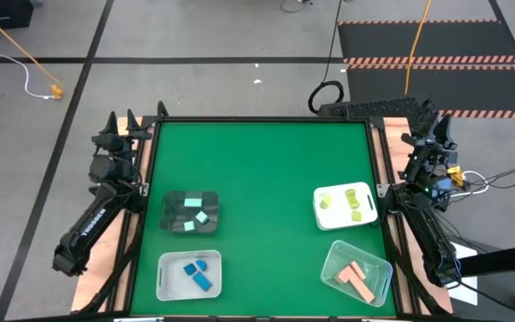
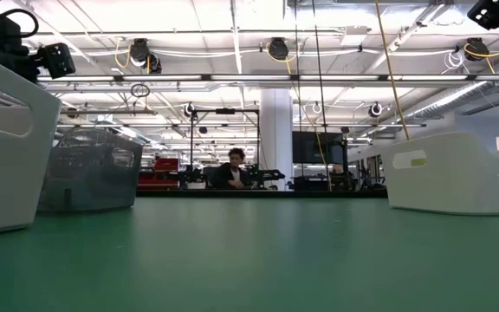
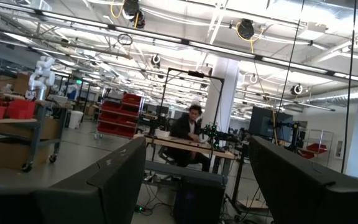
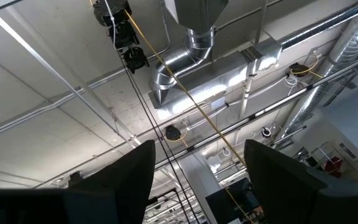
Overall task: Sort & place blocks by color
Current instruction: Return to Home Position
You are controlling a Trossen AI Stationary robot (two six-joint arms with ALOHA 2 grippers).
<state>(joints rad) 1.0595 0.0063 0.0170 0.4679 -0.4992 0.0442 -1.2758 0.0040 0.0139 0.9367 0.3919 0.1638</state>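
The blocks all lie inside four bins on the green table [image 1: 266, 161]. Mint blocks [image 1: 197, 211] are in a dark bin [image 1: 173, 224], and blue blocks [image 1: 198, 275] in a white bin [image 1: 170, 284]. Yellow-green blocks [image 1: 348, 200] sit in a white bin [image 1: 365, 217], and salmon blocks [image 1: 358, 278] in a clear bin [image 1: 336, 259]. My left gripper [image 1: 112, 127] is folded back at the table's left edge, tipped upward, open [image 3: 197, 186] and holding nothing. My right gripper [image 1: 430, 122] is folded back at the right edge, pointing up at the ceiling, open [image 4: 201, 186] and holding nothing.
The table's middle and far half show bare green surface. Dark frame rails run along both side edges by the arms. In the low view a person [image 2: 235, 170] sits at a bench far behind the table.
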